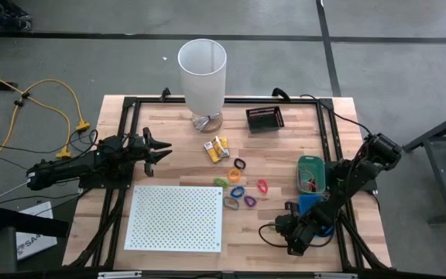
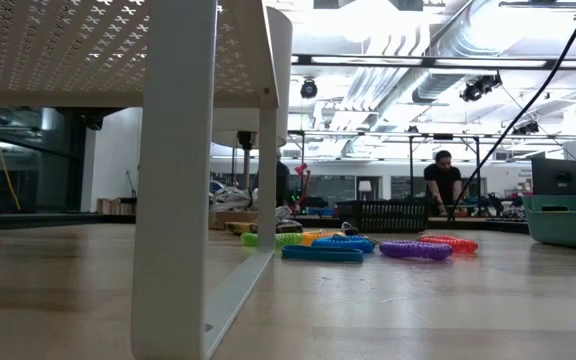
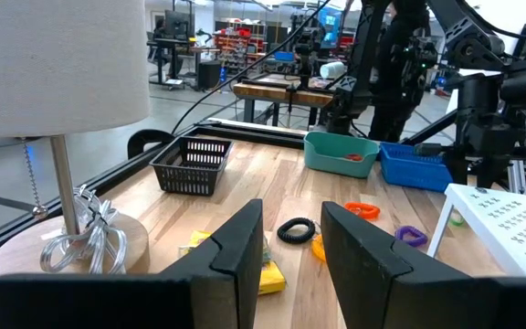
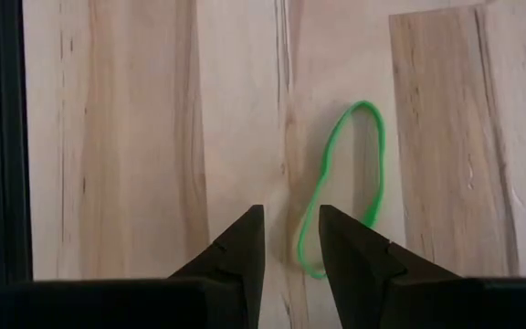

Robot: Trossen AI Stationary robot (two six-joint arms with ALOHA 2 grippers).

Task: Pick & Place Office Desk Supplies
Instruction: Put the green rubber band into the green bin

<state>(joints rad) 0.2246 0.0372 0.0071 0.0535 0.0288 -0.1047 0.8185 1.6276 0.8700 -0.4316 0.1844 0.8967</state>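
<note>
The right gripper (image 4: 290,239) hangs low over the wooden tabletop (image 1: 285,155) near its 5 o'clock corner, its two dark fingers slightly apart and empty, pointing down at a thin green rubber band (image 4: 347,183) lying flat on the wood. One end of the band sits just by the fingertips, with one side passing under the right-hand finger. The left gripper (image 3: 290,239) waits at the table's 9 o'clock edge, fingers a little apart and holding nothing, aimed across at the yellow-orange packets (image 1: 217,149) and the black coiled ring (image 3: 296,228). The other coloured loops (image 1: 242,192) lie clustered at centre, with a teal tray (image 1: 310,172) and a blue tray (image 1: 310,203) at 4 o'clock. The likely trouble is the band itself: it is flat and limp, so the fingers may close over wood and slide off it, or catch only one strand and let it snap free when lifted.
</note>
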